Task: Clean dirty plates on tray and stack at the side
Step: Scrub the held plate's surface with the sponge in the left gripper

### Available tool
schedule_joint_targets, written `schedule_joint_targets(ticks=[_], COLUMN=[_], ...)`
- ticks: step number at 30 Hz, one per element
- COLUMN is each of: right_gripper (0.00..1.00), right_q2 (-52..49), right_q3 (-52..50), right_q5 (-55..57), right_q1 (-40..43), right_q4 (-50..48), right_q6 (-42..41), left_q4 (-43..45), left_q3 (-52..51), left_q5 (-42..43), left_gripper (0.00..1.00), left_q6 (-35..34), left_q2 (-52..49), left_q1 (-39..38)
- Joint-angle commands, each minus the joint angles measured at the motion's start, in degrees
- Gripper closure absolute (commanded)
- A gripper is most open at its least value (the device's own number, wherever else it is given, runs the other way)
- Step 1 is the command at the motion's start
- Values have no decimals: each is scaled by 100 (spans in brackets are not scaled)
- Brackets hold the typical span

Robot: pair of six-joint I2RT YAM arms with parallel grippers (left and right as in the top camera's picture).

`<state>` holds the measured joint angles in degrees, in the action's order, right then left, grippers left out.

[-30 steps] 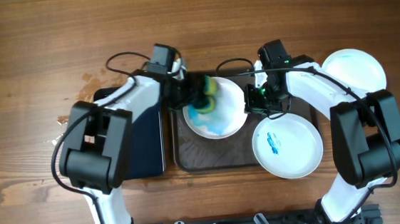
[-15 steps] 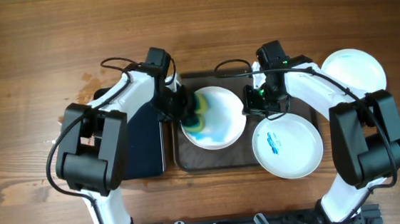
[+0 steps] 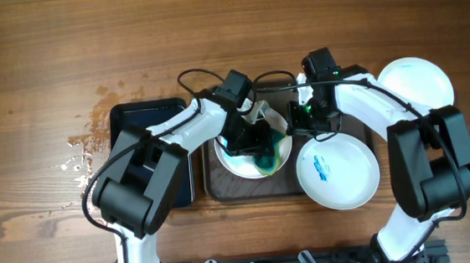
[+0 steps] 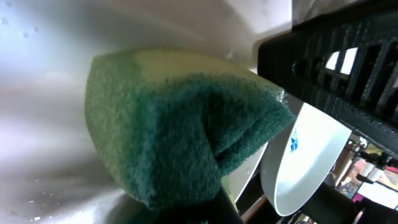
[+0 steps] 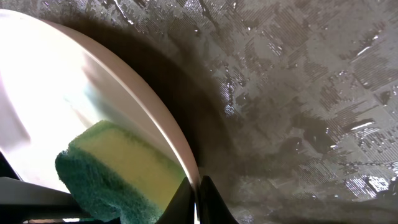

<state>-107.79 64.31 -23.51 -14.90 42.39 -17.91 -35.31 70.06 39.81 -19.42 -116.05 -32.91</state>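
Note:
A white plate (image 3: 238,154) sits on the dark textured tray (image 3: 223,187) at centre. My left gripper (image 3: 263,142) is shut on a green and yellow sponge (image 4: 180,124) and presses it onto the plate's right side. My right gripper (image 3: 295,127) is shut on that plate's right rim (image 5: 186,158), pinching it. A second plate (image 3: 339,172) with a blue smear lies at the tray's right end. A third white plate (image 3: 416,82) rests on the table at the far right.
A smaller glossy black tray (image 3: 149,155) lies left of the grey tray, partly under my left arm. Water drops (image 3: 85,143) spot the wooden table at the left. Cables loop above the plates.
My left gripper swept the sponge from the plate's left side across to its right side. The blue smear on the second plate is unchanged. The right gripper stayed on the rim.

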Motion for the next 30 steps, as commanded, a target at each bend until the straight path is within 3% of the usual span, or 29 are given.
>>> schedule_joint_targets(ticks=[1, 8, 9, 11, 15, 22, 30], right_gripper=[95, 95, 95, 96, 95, 95, 95], right_q2=[-55, -55, -55, -55, -55, -55, -55], right_q3=[-15, -15, -15, -15, -15, -15, -15], right_q5=[162, 162, 162, 162, 162, 162, 210], right_q1=[22, 22, 22, 22, 22, 22, 22], right_q4=[15, 15, 37, 33, 33, 37, 68], right_q6=[-9, 72, 127, 125, 133, 136, 146], left_q4=[31, -164, -164, -162, -127, 83, 1047], left_q3=[-66, -66, -66, -66, -52, 164, 282], left_q5=[267, -1462, -2142, -2662, -3574, -3582, -2660], left_gripper=[96, 96, 96, 96, 96, 96, 96], left_q6=[-103, -662, -691, -852, -1458, -1578, -1578], left_q2=[-96, -96, -96, -96, -96, -96, -96], left_q1=[136, 846, 1008, 1082, 1287, 1517, 1388])
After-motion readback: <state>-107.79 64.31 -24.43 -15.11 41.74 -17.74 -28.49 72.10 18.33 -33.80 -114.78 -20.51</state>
